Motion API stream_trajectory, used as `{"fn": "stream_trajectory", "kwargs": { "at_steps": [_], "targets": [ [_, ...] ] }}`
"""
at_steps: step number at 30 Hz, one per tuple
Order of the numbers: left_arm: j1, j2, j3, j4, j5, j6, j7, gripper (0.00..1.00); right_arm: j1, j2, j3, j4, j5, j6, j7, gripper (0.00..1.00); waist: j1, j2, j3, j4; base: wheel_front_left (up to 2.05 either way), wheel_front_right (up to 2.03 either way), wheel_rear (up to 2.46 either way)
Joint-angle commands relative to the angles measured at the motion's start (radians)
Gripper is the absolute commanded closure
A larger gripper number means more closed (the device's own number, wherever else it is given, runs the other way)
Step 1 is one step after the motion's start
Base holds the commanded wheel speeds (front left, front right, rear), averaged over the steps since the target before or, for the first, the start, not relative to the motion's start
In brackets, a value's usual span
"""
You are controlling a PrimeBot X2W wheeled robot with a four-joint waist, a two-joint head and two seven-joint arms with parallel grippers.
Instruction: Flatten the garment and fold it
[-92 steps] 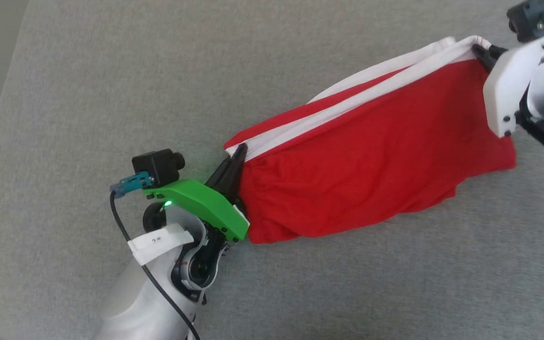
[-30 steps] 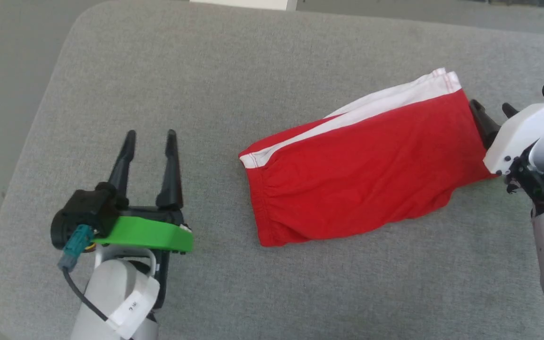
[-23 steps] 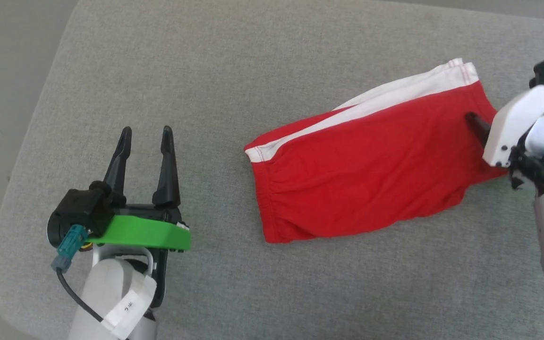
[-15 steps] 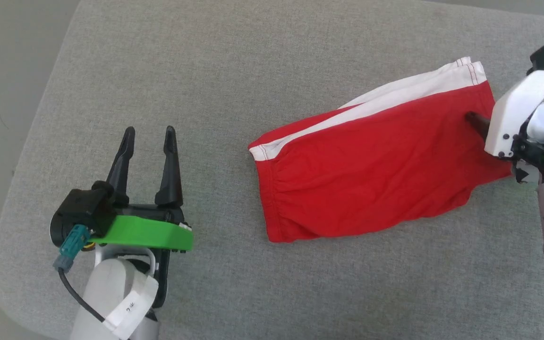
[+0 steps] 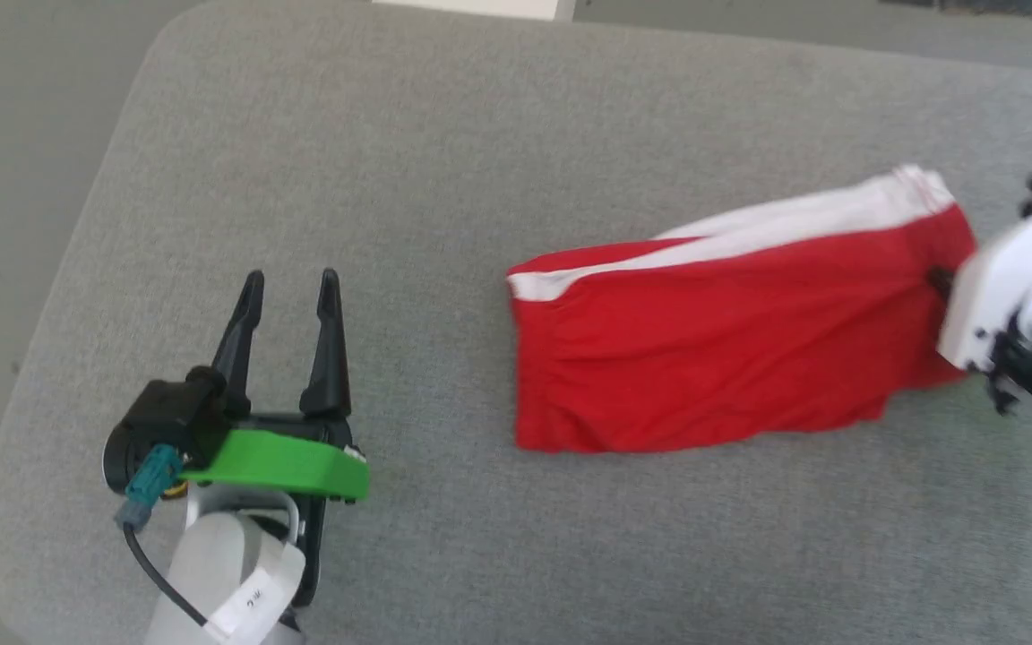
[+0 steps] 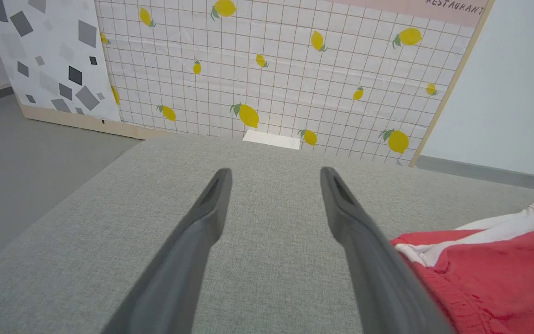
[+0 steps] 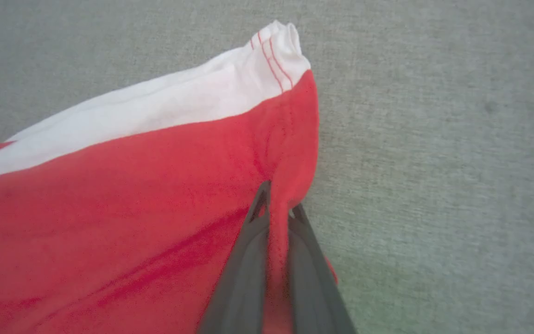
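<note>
Between fingers of right tool: garment edge pinched. Drag low, fast, toward its wrist. Left tool spread, empty.

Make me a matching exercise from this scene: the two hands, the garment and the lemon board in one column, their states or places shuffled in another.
Column one
1. left hand
2. right hand
3. garment
4. lemon-patterned board

Column two
A. standing upright beyond the grey pad
B. shut on the garment's edge
C. open, holding nothing
D. lying on the pad, red with a white stripe

Pairs: 1-C, 2-B, 3-D, 4-A
</note>
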Motion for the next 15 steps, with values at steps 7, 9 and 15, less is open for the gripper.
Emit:
{"fn": "stream_trajectory", "kwargs": {
  "at_steps": [7, 9, 15],
  "targets": [
    [0.058, -0.003, 0.015, 0.008, 0.019, -0.008, -0.005, 0.0, 0.165, -0.04, -0.145, -0.141, -0.137, -0.001, -0.047, 1.0, 0.0, 0.0, -0.084, -0.083, 0.0, 0.0, 0.0],
    [0.066, -0.003, 0.015, 0.006, 0.021, -0.009, -0.005, 0.0, 0.189, -0.044, -0.163, -0.179, -0.177, -0.001, -0.054, 1.0, 0.0, 0.0, -0.091, -0.095, 0.0, 0.0, 0.0],
    [0.071, -0.003, 0.013, 0.009, 0.025, -0.013, -0.005, 0.0, 0.221, -0.044, -0.11, -0.308, -0.198, -0.001, -0.057, 1.0, 0.0, 0.0, -0.107, -0.116, 0.0, 0.0, 0.0]
  ]
}}
